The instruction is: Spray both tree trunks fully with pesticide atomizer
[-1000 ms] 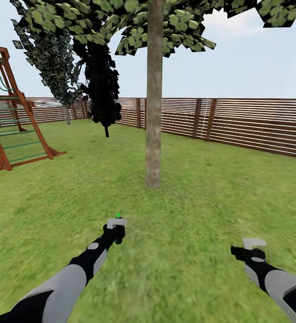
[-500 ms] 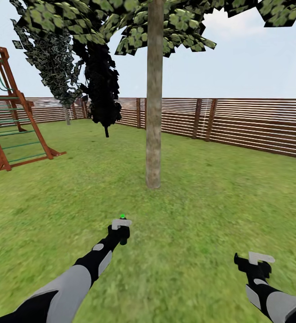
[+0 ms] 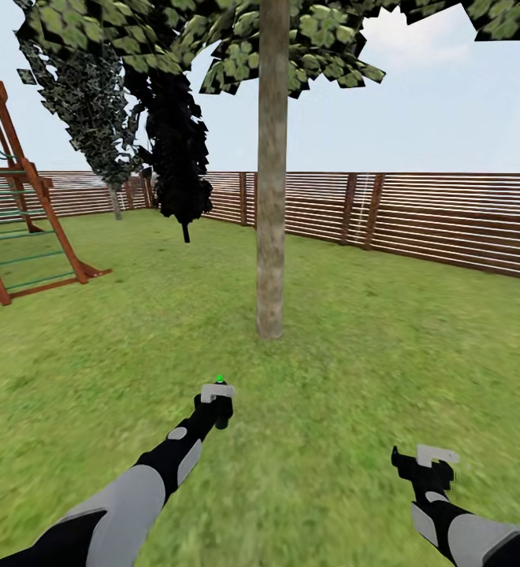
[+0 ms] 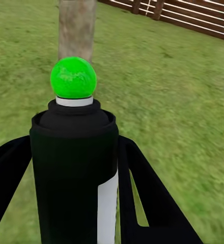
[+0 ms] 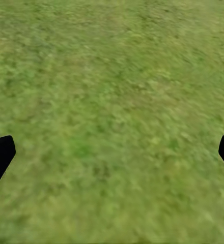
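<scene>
Left fingers grip the black, green-spotted pesticide atomizer; right fingers spread wide.

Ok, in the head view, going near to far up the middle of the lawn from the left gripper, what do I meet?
Left gripper holding the pesticide atomizer → open grass → tree trunk → wooden fence.

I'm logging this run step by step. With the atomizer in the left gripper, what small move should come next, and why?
Probably roll a little closer to the tree trunk: the left gripper holds the pesticide atomizer upright, green tip lined up below the trunk, but grass lies between them.
</scene>
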